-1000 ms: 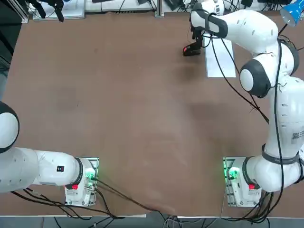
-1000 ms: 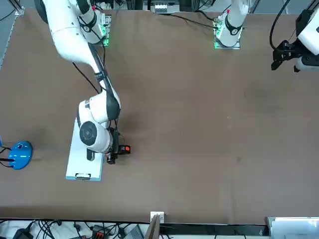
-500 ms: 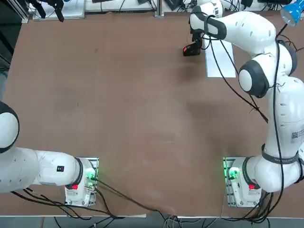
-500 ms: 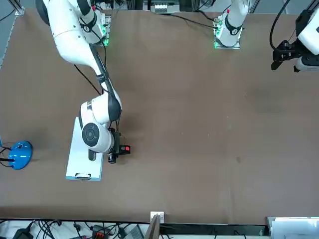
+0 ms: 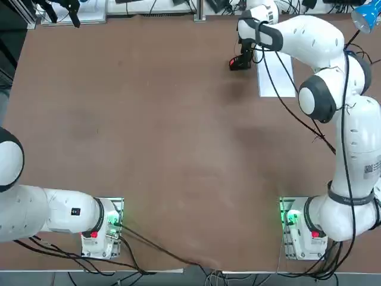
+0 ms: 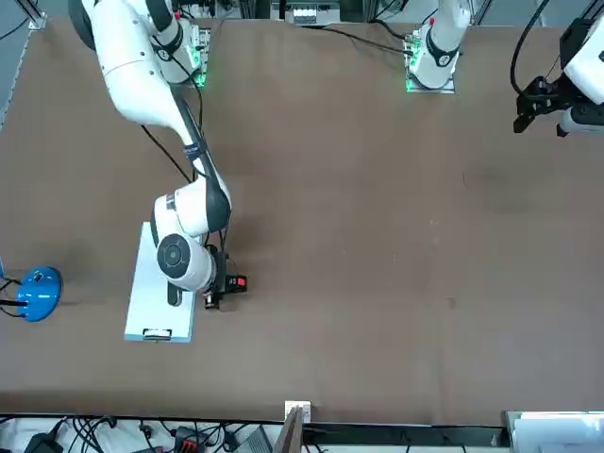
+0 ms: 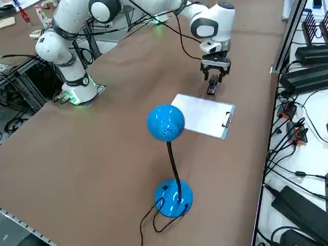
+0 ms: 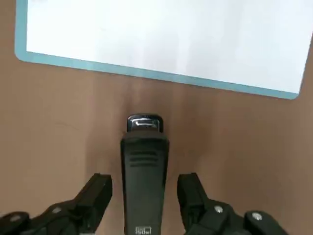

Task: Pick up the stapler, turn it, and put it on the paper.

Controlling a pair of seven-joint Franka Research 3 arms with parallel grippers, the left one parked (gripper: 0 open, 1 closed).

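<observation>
The stapler (image 8: 145,147) is small and black and lies flat on the brown table. It sits just beside the long edge of the paper (image 8: 161,39), with its nose toward that edge. Its red patch (image 6: 240,281) shows at the end away from the sheet. My right gripper (image 8: 144,182) is lowered over the stapler's rear half. One finger stands on each side of the body, and a thin gap shows on both sides, so it is open. The top view shows the hand (image 5: 247,52) above the stapler (image 5: 240,62), left of the paper (image 5: 277,77).
A blue desk lamp (image 7: 166,123) stands on its base (image 7: 174,197) near the paper's clip end (image 7: 227,119). Cables and power strips (image 7: 302,56) lie along the table's far edge. The paper rests on a light blue clipboard (image 6: 160,293).
My right wrist has shifted slightly over the stapler. The stapler and paper have not moved.
</observation>
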